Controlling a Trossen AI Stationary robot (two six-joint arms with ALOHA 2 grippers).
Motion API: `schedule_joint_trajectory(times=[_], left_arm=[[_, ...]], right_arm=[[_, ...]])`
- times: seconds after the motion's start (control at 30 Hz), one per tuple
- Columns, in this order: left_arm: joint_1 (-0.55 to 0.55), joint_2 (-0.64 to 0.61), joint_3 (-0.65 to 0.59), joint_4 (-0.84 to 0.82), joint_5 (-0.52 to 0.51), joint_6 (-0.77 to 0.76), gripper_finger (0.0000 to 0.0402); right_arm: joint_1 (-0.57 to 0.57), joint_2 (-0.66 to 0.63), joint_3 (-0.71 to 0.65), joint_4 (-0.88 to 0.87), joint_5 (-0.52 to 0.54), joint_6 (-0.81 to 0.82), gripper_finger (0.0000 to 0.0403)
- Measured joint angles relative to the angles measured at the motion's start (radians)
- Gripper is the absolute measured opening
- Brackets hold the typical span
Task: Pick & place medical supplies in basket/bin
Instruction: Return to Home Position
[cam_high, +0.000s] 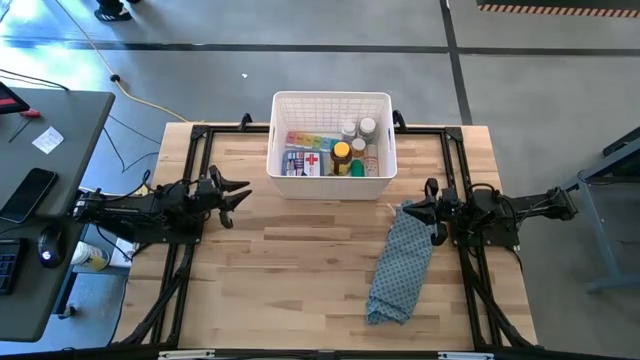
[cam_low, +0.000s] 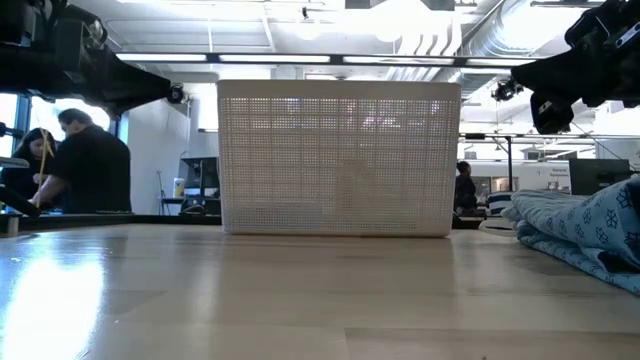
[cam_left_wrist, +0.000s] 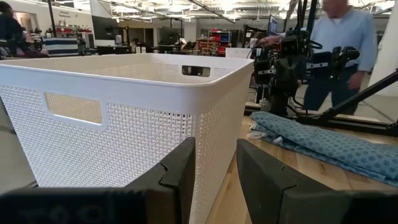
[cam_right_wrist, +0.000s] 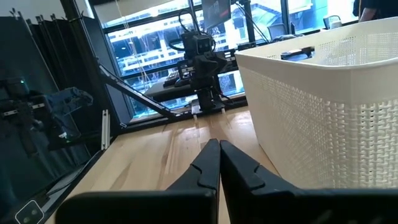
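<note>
The white lattice basket (cam_high: 331, 103) stands at the middle of the table's far side and also shows in the low view (cam_low: 338, 158). Inside lie the rainbow pill organiser (cam_high: 305, 140), the red-cross pack (cam_high: 311, 163), white-capped bottles (cam_high: 358, 128), a yellow-topped item (cam_high: 341, 151) and a green one (cam_high: 357, 171). My left gripper (cam_high: 241, 195) hovers open left of the basket's near corner (cam_left_wrist: 214, 177). My right gripper (cam_high: 408, 210) hangs shut right of the basket, above the far end of the blue cloth (cam_right_wrist: 219, 163).
The long blue patterned cloth (cam_high: 401, 265) lies on the table's right half, running from the right gripper toward the near edge (cam_low: 585, 235). Bare wood (cam_high: 300, 270) spreads in front of the basket. People move in the room behind. A desk with devices (cam_high: 40, 190) stands left of the table.
</note>
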Motion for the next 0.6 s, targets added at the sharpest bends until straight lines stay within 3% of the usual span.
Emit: schedule_joint_trajectory(times=[0.6], left_arm=[[0.0,0.0,-0.001,-0.001,0.0,0.0,0.0151]], right_arm=[[0.0,0.0,0.0,0.004,0.0,0.0,0.0002]])
